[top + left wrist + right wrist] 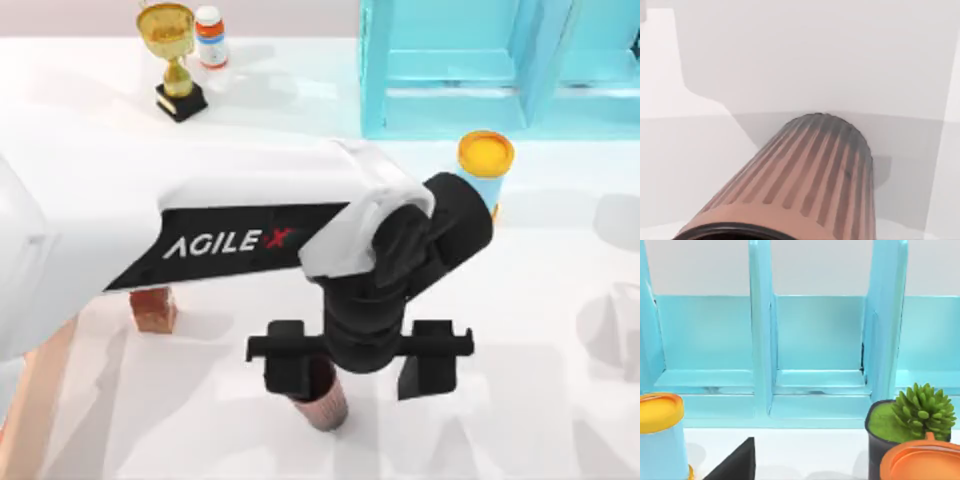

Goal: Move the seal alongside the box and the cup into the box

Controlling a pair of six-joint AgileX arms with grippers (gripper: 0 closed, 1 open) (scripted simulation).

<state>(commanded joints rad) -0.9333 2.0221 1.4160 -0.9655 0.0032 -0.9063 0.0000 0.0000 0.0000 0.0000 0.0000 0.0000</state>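
1. Top view: left gripper (pixel 358 372) hangs over the lower middle of the table, fingers spread wide, one finger (pixel 285 370) right above the cup (pixel 320 400), the other off to its right. The seal (pixel 153 309) stands well left, near the box (pixel 30 395) rim at the left edge.
2. Left wrist view: the ribbed cup (pixel 805 185) sits close below on the white table (pixel 700 160).
3. Right wrist view: a turquoise shelf (pixel 815 350), a blue cylinder (pixel 662 440), a potted plant (pixel 912 415); whether the right gripper is wide or narrow, I cannot tell.

A gold trophy (pixel 170 50) and pill bottle (pixel 210 36) stand left of the turquoise shelf (pixel 480 70).
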